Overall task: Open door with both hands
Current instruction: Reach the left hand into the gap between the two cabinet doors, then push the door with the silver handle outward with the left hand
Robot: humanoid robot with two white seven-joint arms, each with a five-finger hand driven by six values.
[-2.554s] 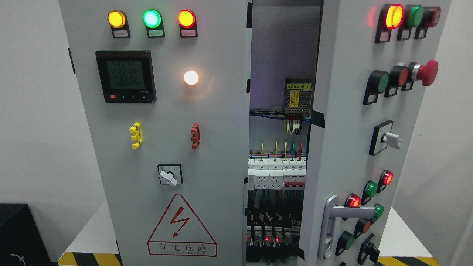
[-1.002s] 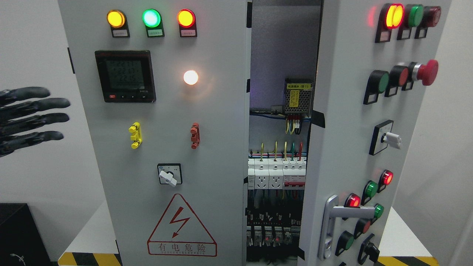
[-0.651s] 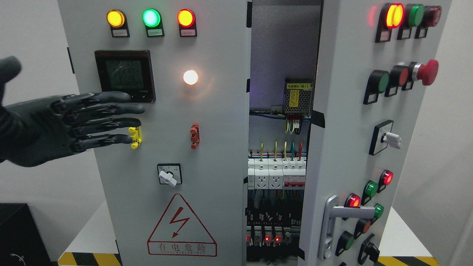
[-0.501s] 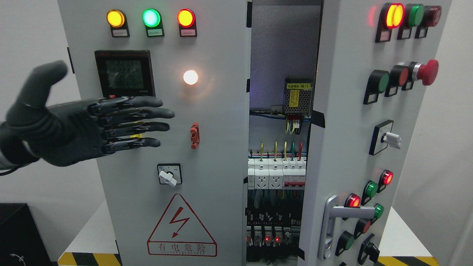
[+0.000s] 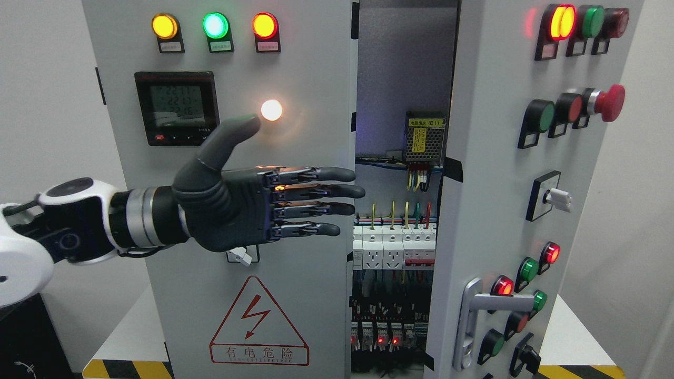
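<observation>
Doors on this grey electrical cabinet are two: the left door (image 5: pixel 295 68) faces the camera nearly flat, and the right door (image 5: pixel 489 173) stands swung partly outward, leaving a tall gap between them through which wiring, a row of white breakers (image 5: pixel 394 247) and a small power supply (image 5: pixel 424 138) show. Both look like painted sheet metal, so stiff, smooth and rather slippery on the face, and probably not heavy, though the lamps, meter (image 5: pixel 178 108) and switches mounted on them add some weight. They should swing on hinges rather than flex. On the right door the natural hold is the silver lever handle (image 5: pixel 474 310) low down near its inner edge; the red mushroom button (image 5: pixel 606 103) and the other controls are poor and risky places to push. The left door shows no handle, so its free edge (image 5: pixel 351 158) beside the gap seems the only place to hook fingers behind and pull. The left hand (image 5: pixel 247 202) reaches across that door, palm flat, thumb up, fingers (image 5: pixel 337 190) stretched out straight and holding nothing, their tips at or just past the free edge; whether they touch the metal I cannot tell. The right hand is out of view. Live parts lie just inside, so fingers should go no deeper than the edge.
</observation>
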